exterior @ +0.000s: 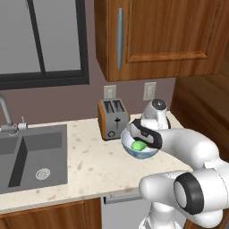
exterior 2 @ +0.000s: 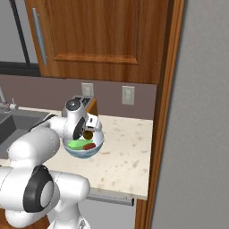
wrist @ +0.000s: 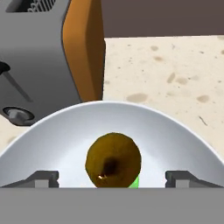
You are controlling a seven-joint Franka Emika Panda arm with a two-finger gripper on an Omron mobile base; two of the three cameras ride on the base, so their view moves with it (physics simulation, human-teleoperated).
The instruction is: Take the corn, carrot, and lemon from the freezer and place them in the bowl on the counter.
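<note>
Hand view: gripper spread wide, lemon below its tips in the bowl; toaster at 11 o'clock.

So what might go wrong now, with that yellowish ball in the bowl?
The dull yellow-olive lemon sits below the wide-set fingertips in the round white bowl, seemingly loose. It may roll against the bright green corn and orange-red carrot inside. The grey toaster stands close, so the hand might bump it.

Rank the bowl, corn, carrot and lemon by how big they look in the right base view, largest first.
1. bowl
2. corn
3. carrot and lemon: about alike, both partly hidden, and the lemon lies toward the back of the bowl, so no ranking between them.
</note>
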